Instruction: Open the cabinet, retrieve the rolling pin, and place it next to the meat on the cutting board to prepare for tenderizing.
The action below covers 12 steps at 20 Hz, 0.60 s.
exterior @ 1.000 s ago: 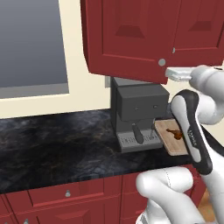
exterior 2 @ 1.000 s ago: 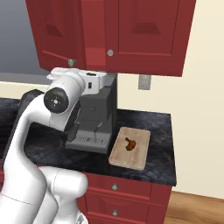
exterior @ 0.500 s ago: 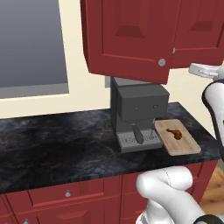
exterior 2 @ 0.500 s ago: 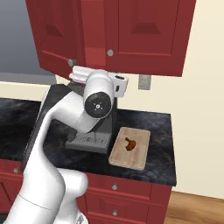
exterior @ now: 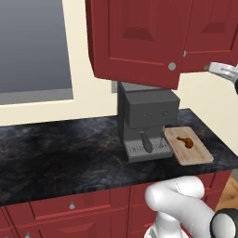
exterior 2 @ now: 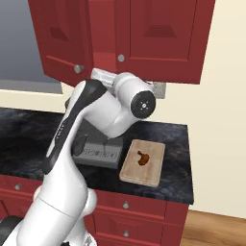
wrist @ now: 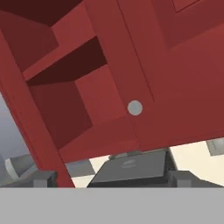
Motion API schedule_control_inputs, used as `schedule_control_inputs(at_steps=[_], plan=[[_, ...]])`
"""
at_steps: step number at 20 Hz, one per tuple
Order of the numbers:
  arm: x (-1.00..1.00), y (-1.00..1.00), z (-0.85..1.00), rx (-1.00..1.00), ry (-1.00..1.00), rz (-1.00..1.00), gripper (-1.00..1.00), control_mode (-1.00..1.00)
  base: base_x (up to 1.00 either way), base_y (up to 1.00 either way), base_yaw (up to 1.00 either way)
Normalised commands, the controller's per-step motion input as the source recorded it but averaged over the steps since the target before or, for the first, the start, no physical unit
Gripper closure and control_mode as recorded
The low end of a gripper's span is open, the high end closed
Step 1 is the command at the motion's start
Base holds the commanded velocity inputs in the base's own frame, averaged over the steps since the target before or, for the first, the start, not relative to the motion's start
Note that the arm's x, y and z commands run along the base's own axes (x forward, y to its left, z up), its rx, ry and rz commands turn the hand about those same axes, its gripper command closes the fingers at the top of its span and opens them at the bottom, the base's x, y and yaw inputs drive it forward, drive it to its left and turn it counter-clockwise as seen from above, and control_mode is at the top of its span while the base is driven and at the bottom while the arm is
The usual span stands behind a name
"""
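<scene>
The cabinet [exterior: 135, 37] hangs above the counter with its left door [exterior 2: 62, 38] swung partly outward and its right door [exterior 2: 158, 33] closed. In the hand view I look up into the gap at a red interior shelf [wrist: 70, 65] and the right door's round knob [wrist: 134, 107]. My gripper [wrist: 113, 179] is open with nothing between its fingertips [wrist: 43, 178]. It sits in front of the cabinet's bottom edge [exterior 2: 98, 73], at the right edge of the left base view [exterior: 222, 69]. The cutting board [exterior: 188, 145] lies right of the machine with the meat [exterior: 185, 141] on it. The rolling pin is hidden.
A grey coffee machine [exterior: 146, 121] stands on the dark stone counter [exterior: 56, 148] directly under the cabinet, its top close below my hand [wrist: 131, 168]. Low red drawers [exterior 2: 139, 206] run along the counter front. A window [exterior: 32, 46] is at the left.
My arm has swung to the right, carrying the hand away from the left door's knob toward the right door. The cabinet doors, board and meat have not moved.
</scene>
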Motion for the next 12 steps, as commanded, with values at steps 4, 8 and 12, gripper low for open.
schedule_control_inputs(at_steps=[4,8,12], plan=[[0.33,0.01,0.0,0.14,0.13,0.05,-1.0,-1.0,0.0,0.0,0.0],[0.26,0.04,0.0,0.13,0.12,0.0,-1.0,-1.0,0.0,0.0,0.0],[0.24,0.14,0.0,0.09,0.09,0.0,-1.0,-1.0,0.0,0.0,0.0]])
